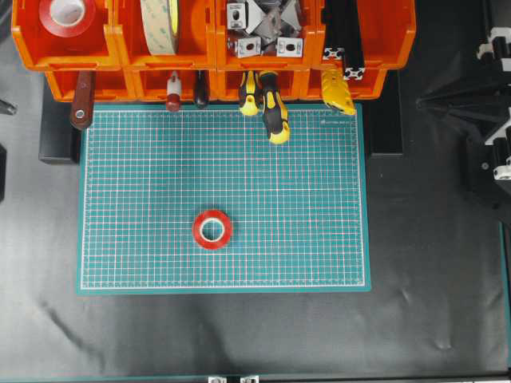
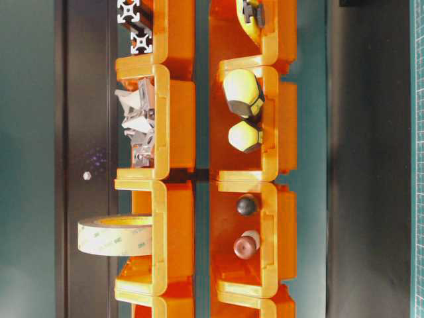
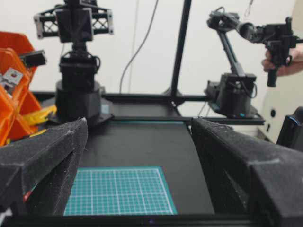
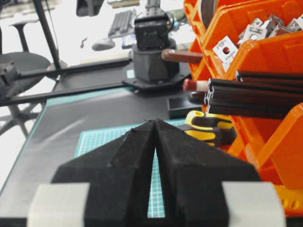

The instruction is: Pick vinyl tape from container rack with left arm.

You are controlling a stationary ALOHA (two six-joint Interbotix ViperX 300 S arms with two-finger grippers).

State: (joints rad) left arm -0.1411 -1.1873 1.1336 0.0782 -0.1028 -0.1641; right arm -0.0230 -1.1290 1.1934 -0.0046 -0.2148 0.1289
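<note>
One red vinyl tape [image 1: 212, 229] roll with a white core lies flat on the green cutting mat [image 1: 144, 175], left of its middle. A second red roll [image 1: 67, 16] sits in the top-left bin of the orange container rack [image 1: 214, 49], which also shows in the table-level view [image 2: 173, 132]. In its own wrist view my left gripper [image 3: 138, 124] stands wide open, empty, high above the mat; the overhead view does not show it. My right gripper [image 4: 155, 122] is shut with nothing in it, beside the rack [image 4: 265, 54], its tip at the right [image 1: 421, 102].
A cream tape roll [image 1: 160, 24], metal brackets [image 1: 263, 28] and black extrusions [image 1: 343, 36] fill the other upper bins. Screwdriver handles [image 1: 275, 116] stick out of the lower tier over the mat's far edge. The right arm's base [image 3: 78, 94] stands beyond the mat.
</note>
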